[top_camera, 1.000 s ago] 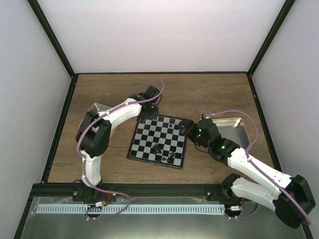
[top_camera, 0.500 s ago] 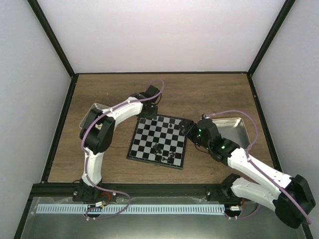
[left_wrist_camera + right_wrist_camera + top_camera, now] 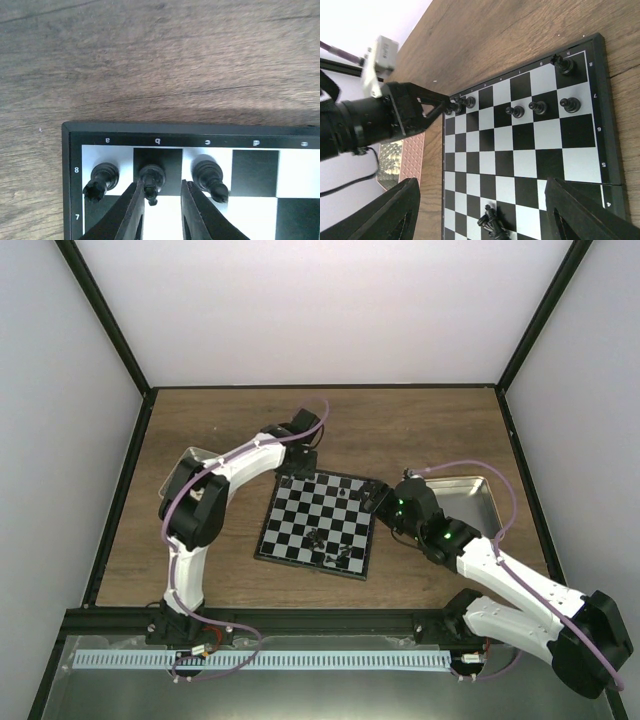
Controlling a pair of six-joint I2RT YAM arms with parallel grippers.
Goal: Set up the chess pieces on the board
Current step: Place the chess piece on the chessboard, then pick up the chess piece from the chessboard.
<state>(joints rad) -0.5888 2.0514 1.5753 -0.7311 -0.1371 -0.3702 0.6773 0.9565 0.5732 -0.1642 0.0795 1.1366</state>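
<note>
Black pieces (image 3: pixel 151 176) are only partly set out on the board (image 3: pixel 295 518), which lies a little askew in the middle of the wooden table (image 3: pixel 430 430). I count three standing side by side on the back row at one far corner, on the squares lettered a, b and c. One more stands alone in the opposite corner of that row (image 3: pixel 564 65), and three pawns (image 3: pixel 538 106) sit in a line on the next row, just in front of it. Nearer the arms, two small dark clumps (image 3: pixel 316 537) sit on the squares, one of them tipped over, and I cannot tell how many pieces each holds. The left gripper (image 3: pixel 160 183) is down over the middle one of the three corner pieces. Its two fingers are narrowly parted on either side, and a sliver of pale square shows between the piece and one finger, so nothing is pinched. The right gripper (image 3: pixel 482 185) hangs at the board's right edge, its two fingers spread wide with nothing between them. There are two tins: a pinkish one (image 3: pixel 412 155) left of the board, partly under the left arm, and a bare metal one (image 3: pixel 465 502) to the right, behind the right arm.
</note>
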